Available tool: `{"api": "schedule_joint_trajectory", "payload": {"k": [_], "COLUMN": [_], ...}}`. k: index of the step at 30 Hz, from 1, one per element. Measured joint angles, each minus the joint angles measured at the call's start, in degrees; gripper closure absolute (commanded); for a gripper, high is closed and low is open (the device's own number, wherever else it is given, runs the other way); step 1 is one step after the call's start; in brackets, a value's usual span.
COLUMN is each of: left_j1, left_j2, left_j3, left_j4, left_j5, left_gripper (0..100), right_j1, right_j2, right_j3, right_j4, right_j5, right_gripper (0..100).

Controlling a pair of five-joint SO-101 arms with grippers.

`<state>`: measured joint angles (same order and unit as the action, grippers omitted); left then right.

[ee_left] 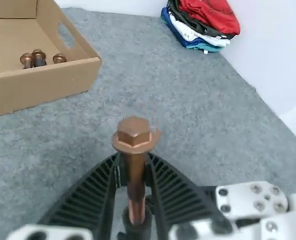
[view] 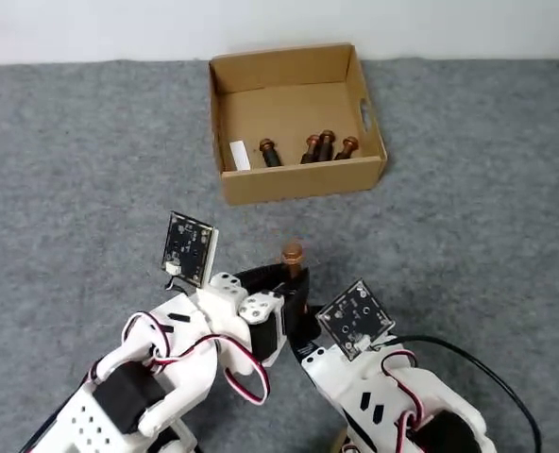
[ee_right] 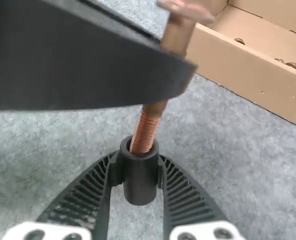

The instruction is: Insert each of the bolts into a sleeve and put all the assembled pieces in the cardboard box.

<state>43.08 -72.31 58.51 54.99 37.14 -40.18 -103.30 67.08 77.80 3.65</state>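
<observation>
Left gripper (ee_left: 133,162) clamped on bolt (ee_left: 135,136) shank, hex head clear above fingertips. Right gripper (ee_right: 137,165) closed around black sleeve (ee_right: 138,184); bolt's threaded end sits in sleeve mouth, just past its fingertips. Cardboard box (view: 303,179) lies beyond both grippers.

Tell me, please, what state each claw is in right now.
Left claw: closed on the bolt.
Right claw: closed on the sleeve.

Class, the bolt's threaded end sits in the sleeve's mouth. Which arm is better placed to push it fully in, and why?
Left, probably: the left gripper grips the bolt below its head, in line with the sleeve, which the right gripper holds.
</observation>
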Motion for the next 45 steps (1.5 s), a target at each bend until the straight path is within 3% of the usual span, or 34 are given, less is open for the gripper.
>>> {"api": "schedule_joint_trajectory", "payload": {"k": [11,19,28,32,38,45], "left_j1": [4.4,4.5,-1.7,-6.7,-21.5,-38.0], "left_j2": [0.0,-0.1,0.6,0.4,0.2,0.1], "left_j3": [-0.5,-0.8,-6.0,-11.4,-13.9,-4.0], "left_j4": [11.7,16.0,23.2,26.7,27.7,20.5], "left_j5": [0.1,-2.9,-3.2,-6.9,-11.2,-16.2], "left_gripper": [98,64,63,71,100,100], "right_j1": [-0.2,-0.1,-0.1,1.4,6.1,10.6], "right_j2": [0.0,0.0,-0.9,-0.1,-0.1,-0.1], "right_j3": [0.1,0.2,-0.1,0.0,0.0,0.0], "right_j4": [0.0,0.1,0.0,0.0,0.0,-1.3], "right_j5": [0.2,0.2,0.3,0.3,0.3,-1.6], "right_gripper": [99.0,99.0,99.0,99.0,99.0,99.1]}}
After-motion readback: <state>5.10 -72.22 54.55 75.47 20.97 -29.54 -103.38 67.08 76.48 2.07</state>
